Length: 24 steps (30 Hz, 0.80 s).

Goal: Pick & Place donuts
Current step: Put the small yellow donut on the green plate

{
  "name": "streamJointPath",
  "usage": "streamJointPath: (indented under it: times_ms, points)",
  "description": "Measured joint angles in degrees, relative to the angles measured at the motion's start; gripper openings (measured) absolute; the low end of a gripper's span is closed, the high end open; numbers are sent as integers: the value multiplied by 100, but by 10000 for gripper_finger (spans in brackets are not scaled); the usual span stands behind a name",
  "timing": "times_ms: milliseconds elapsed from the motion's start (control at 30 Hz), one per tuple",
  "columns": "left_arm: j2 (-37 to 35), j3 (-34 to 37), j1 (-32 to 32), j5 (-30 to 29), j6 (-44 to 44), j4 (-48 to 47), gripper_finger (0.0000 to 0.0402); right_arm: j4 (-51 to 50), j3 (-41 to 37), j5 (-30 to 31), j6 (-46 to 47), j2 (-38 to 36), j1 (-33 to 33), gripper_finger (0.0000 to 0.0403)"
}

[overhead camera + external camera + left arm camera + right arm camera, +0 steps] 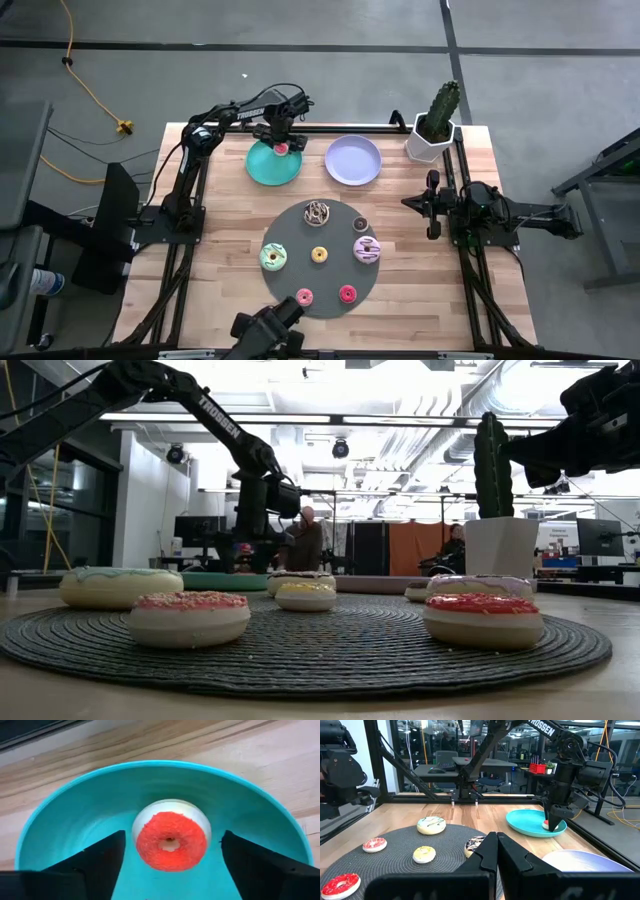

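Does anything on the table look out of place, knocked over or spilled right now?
Nothing stands out. One red donut sits flat in the teal plate, between the open fingers of the left tool. The other donuts lie flat on the grey mat, and the cactus pot stands upright.

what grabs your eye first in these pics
The left tool stands over the teal plate at the table's far side, fingers spread to either side of a red donut lying in the plate. Nearer, a dark round mat carries seven more donuts. The right tool waits shut at the table's right edge.
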<state>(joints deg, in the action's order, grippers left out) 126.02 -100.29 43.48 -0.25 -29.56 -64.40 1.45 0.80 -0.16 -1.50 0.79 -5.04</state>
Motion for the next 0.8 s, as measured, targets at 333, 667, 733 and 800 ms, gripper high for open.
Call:
streamJointPath:
  times_ms: [333, 667, 733, 800]
  points:
    - [-20, -867, 1, 270, 423, -379, 357, 0, 0, 2, 0, -1, 1, 0]
    - [-31, -2325, -298, 1275, 2655, -1269, 357, 0, 0, 2, -1, 1, 0, 0]
    - [-36, -2485, -452, 1375, 3140, -1565, 357, 0, 0, 0, 0, 1, -1, 0]
    - [-37, -2572, -632, 1383, 3396, -1796, 357, 0, 0, 0, 0, 0, -1, 0]
